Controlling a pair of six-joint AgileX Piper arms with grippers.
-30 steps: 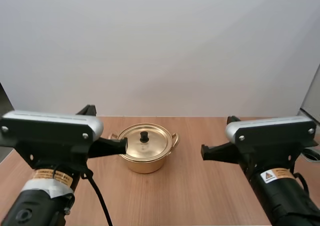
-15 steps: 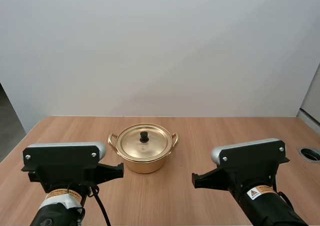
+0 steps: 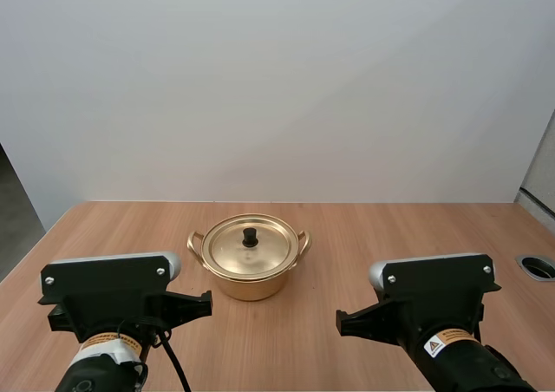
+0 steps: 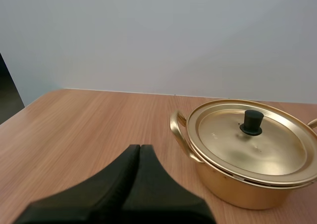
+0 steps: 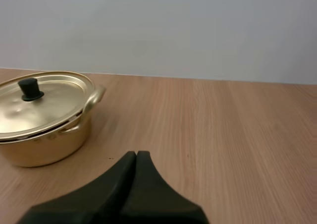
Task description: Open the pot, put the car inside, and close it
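Two grippers are hanging over the wooden table, one to each side of the golden pot and both nearer the arms' bases than the pot. The left gripper is pointing past the pot's left handle, its fingers lying pressed together as one dark wedge, gripping nothing. The right gripper is sitting apart from the pot's right handle, its fingers likewise lying together, empty. The pot is standing upright, its lid resting on it, black knob on top.
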